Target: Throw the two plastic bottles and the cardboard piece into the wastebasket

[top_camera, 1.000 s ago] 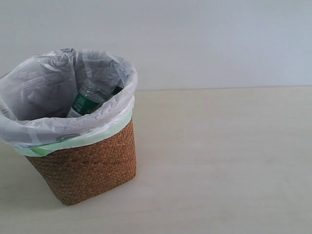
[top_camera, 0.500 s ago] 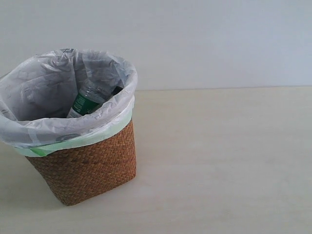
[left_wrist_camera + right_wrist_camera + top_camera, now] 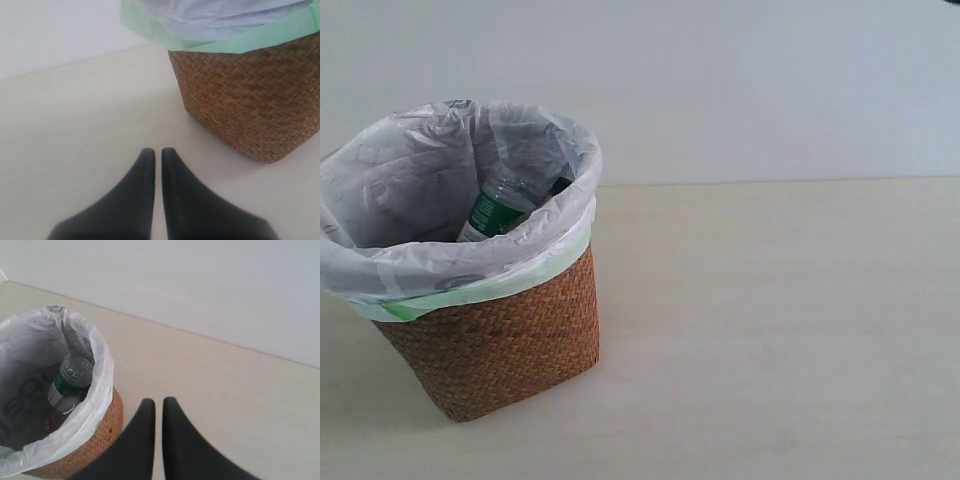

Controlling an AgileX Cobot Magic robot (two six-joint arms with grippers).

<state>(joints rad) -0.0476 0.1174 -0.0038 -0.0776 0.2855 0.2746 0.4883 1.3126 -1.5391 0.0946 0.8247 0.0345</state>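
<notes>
Pale bench [image 3: 770,330] is carrying the wastebasket [image 3: 500,340], and inside it the green-label bottle [image 3: 500,205] is leaning steeply (the cardboard piece is not showing). The left hand [image 3: 156,152] is hovering low beside the basket and the right hand [image 3: 158,402] higher, looking into it. Both are pressed together, holding nothing.

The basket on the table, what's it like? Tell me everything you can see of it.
The basket is brown woven wicker, narrower at the base than at the top, standing upright on the pale table. A translucent white plastic bag with a pale green edge lines it and folds over the rim. Inside leans a clear bottle with a green and white label; what lies beneath is hard to make out.
</notes>
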